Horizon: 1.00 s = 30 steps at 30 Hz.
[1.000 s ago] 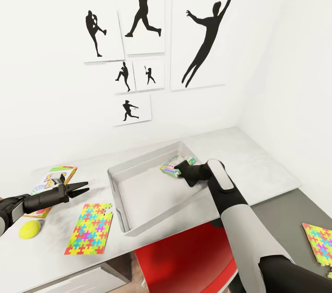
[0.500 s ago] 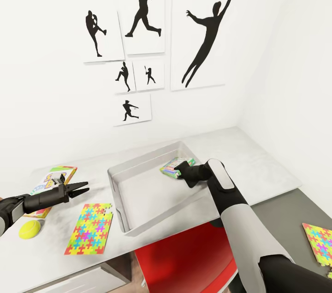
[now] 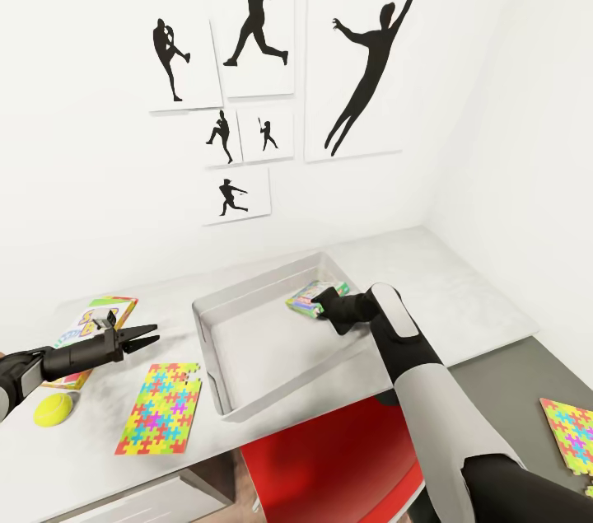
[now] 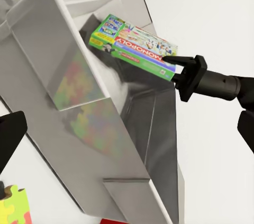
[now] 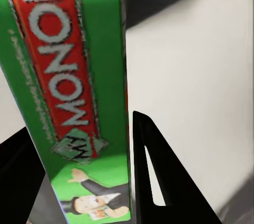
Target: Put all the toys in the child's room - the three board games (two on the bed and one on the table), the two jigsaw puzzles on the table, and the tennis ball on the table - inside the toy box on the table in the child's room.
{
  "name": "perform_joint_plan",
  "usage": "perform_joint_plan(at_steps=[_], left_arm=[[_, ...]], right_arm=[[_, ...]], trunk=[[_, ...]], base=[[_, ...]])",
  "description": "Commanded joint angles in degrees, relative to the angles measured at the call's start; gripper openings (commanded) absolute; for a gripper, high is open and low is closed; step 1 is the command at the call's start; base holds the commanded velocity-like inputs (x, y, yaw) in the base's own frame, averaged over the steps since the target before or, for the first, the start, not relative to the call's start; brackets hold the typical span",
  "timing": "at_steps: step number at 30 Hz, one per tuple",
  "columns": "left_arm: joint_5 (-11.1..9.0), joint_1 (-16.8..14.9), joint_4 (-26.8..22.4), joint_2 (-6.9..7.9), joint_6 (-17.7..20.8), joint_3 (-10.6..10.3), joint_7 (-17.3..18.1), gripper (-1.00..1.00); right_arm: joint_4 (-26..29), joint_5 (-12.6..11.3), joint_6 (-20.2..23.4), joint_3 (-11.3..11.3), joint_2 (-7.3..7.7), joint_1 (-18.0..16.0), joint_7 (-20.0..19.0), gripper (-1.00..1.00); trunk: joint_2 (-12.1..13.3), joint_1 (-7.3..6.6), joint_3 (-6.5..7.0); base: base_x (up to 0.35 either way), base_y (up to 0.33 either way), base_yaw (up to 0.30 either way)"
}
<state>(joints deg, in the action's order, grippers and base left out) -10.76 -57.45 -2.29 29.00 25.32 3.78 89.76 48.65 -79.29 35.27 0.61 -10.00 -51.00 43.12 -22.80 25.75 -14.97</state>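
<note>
- Nothing had shifted from the earlier frames; both arms kept their poses over the table (image 3: 461,292).
- Right gripper (image 4: 180,73) remained clamped on the green-edged board game (image 4: 135,44), holding it tilted inside the toy box (image 3: 247,408), at its far corner.
- Left gripper (image 3: 142,337) hung with fingers spread, holding nothing, above a jigsaw puzzle (image 3: 161,408).
- Tennis ball (image 3: 54,408) lay near a second board game (image 3: 86,325), just beside it.

I see a red, glossy, flat-faced block (image 3: 329,457) low in front of me; a strip of dark grey floor (image 3: 511,375) lies to its right, and white walls (image 3: 82,202), hung with baseball silhouettes, rise above it.
</note>
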Motion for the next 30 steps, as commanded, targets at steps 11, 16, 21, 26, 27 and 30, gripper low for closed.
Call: perform_joint_plan(at_steps=[11,16,21,26,27,30], left_arm=[[0.4,0.0,0.0,0.01,0.6,0.3,0.2,1.0],[0.4,-0.1,0.0,0.01,0.6,0.3,0.2,1.0],[0.4,-0.1,0.0,0.01,0.6,0.3,0.2,1.0],[0.4,-0.1,0.0,0.01,0.6,0.3,0.2,1.0],[0.4,0.0,0.0,0.01,0.6,0.3,0.2,1.0],[0.4,0.0,0.0,0.01,0.6,0.3,0.2,1.0]], right_arm=[[-0.2,-0.3,-0.4,0.1,0.0,0.0,0.4,1.0],[-0.1,-0.3,-0.4,0.1,0.0,-0.1,0.5,1.0],[-0.1,-0.3,-0.4,0.1,0.0,0.0,0.5,1.0],[0.0,-0.3,-0.4,0.1,0.0,0.0,0.4,1.0],[0.0,-0.3,-0.4,0.1,0.0,0.0,0.4,1.0],[0.0,-0.3,-0.4,0.1,0.0,0.0,0.4,1.0]], trunk=[[-0.1,0.03,-0.11],[-0.1,0.03,-0.11],[-0.1,0.03,-0.11],[-0.1,0.03,-0.11],[-0.1,0.03,-0.11],[-0.1,0.03,-0.11]], base=[[0.0,0.0,0.0],[0.0,0.0,0.0],[0.0,0.0,0.0],[0.0,0.0,0.0],[0.0,0.0,0.0],[-0.002,0.002,0.0]])
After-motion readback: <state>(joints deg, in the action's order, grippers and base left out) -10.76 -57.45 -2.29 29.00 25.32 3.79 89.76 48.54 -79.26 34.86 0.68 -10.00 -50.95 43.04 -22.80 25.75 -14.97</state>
